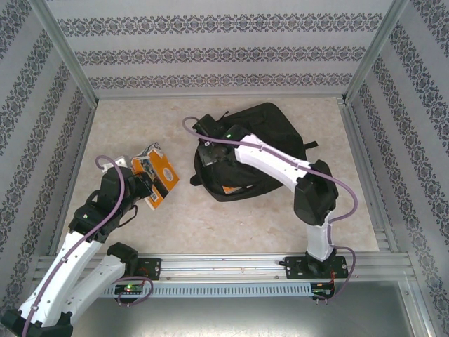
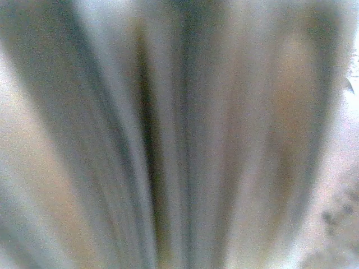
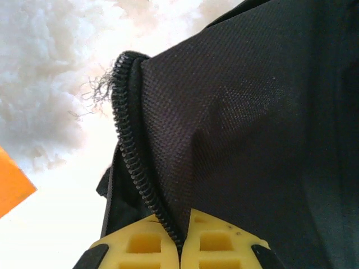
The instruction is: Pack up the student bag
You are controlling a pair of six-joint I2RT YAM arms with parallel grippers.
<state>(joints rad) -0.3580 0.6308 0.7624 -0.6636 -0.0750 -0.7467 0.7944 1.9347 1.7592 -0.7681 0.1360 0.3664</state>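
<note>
Beyond the silver mounting rail [image 1: 224, 265], over its right half, I see the large black soft fabric backpack [image 1: 277, 130] lying flat on the beige mottled table [image 1: 133, 119].

1. Orientation. As far as I can read it under the arm, the bag's long axis runs diagonally, from the rail-side left to the far right. The rounded end points away from the rail. The zippered edge faces left.
2. Right gripper [image 1: 209, 151]. It sits at the bag's left edge, farther from the rail than the arm's elbow. In the right wrist view its yellow fingertips [image 3: 224, 246] are pressed together, pinching the black coil zipper [image 3: 134, 168] and the fabric edge beside it.
3. Left gripper [image 1: 140, 184]. It is beyond the rail's left half, closed on an orange-covered book [image 1: 160, 175] that it holds tilted and clear of the bag. The left wrist view is blurred to pale vertical streaks, so I cannot read any detail there.
</note>
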